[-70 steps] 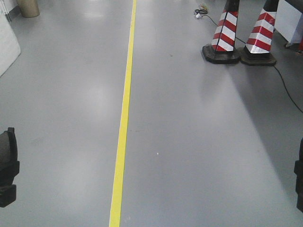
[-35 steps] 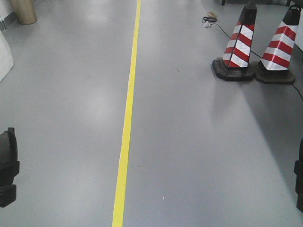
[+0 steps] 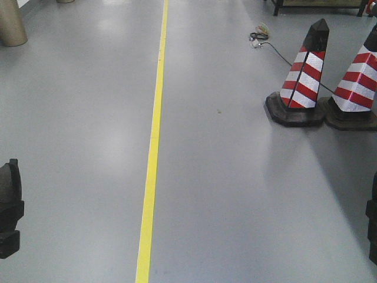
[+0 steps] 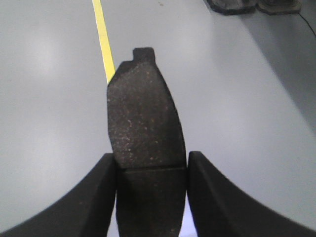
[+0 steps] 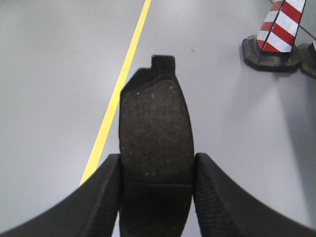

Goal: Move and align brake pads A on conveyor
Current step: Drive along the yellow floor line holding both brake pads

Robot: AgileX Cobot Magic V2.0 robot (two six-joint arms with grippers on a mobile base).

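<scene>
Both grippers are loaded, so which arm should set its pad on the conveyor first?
Neither stands out: left gripper and right gripper each clamp a brake pad tab-forward above bare floor; no conveyor is in view.

Grey floor with a yellow line and two striped cones

A smooth grey floor [image 3: 235, 194] fills the front view, glossy with soft light patches, and a narrow yellow line [image 3: 152, 153] runs straight up it, left of centre. At the right stand two red-and-white striped cones [image 3: 305, 76] on black bases, side by side, the farther-right one cut by the frame edge. A black cable [image 3: 277, 50] trails from a small tangle on the floor toward them. A tan cylinder [image 3: 10, 23] stands in the upper left corner.
</scene>
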